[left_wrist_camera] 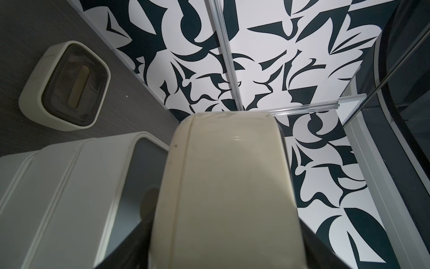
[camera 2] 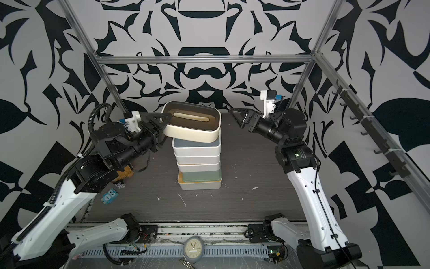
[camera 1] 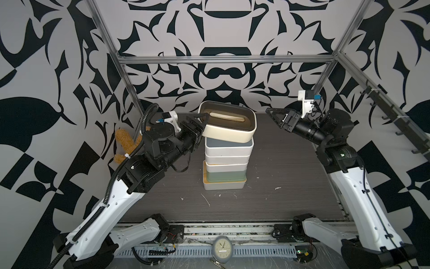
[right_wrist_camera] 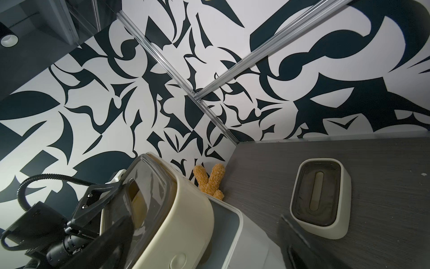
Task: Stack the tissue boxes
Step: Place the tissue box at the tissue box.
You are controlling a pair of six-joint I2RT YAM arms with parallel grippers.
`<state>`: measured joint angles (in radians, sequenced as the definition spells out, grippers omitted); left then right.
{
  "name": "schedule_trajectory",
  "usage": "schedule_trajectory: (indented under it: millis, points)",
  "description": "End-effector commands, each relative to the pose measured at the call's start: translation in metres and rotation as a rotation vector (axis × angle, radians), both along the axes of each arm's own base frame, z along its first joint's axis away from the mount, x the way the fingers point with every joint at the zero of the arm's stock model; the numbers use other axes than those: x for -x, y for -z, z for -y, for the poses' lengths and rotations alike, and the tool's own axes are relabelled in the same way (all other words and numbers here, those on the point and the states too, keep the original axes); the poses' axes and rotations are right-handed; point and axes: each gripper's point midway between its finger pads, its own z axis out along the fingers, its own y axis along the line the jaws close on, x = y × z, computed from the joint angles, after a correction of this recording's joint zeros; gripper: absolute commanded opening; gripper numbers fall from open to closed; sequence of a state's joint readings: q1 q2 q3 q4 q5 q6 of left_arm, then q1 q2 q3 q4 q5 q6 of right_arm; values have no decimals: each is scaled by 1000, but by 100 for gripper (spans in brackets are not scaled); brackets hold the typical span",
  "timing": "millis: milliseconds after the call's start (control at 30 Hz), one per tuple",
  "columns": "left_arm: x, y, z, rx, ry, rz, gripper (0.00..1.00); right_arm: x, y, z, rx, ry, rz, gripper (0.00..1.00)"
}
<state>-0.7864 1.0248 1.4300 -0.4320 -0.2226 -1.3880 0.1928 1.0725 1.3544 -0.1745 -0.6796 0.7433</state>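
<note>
We noted the left gripper [camera 1: 203, 123] clamped on one short end of the rounded cream box [camera 1: 230, 130], tilted above the grey-lidded box [camera 1: 228, 149] topping the stack [camera 1: 224, 172]. The right gripper [camera 1: 271, 114] gaped empty, well apart. We judged the shell light, stiff, slick; gripping both ends would steady it.

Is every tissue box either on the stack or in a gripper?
No, a rounded cream box with a dark lid sits alone on the table, apart from the stack.
</note>
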Motion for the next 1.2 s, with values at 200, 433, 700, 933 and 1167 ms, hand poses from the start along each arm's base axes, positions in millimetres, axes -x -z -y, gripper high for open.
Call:
schedule_trajectory:
  millis: [200, 433, 700, 933, 1167]
  points:
    - [0, -14, -2, 51, -17, 40, 56, 7, -13, -2, 27, 3, 73, 99]
    - [0, -6, 2, 31, -10, 24, 65, 6, -7, -2, 33, 2, 62, 99]
    - [0, -2, 3, 11, -8, 23, 75, 7, -6, -1, 42, 5, 65, 99]
    - [2, 2, 2, -29, 2, 32, 84, 3, -2, -2, 44, 4, 54, 99]
    - [4, 4, 1, -54, 7, 34, 94, 2, 1, -4, 45, -3, 48, 99]
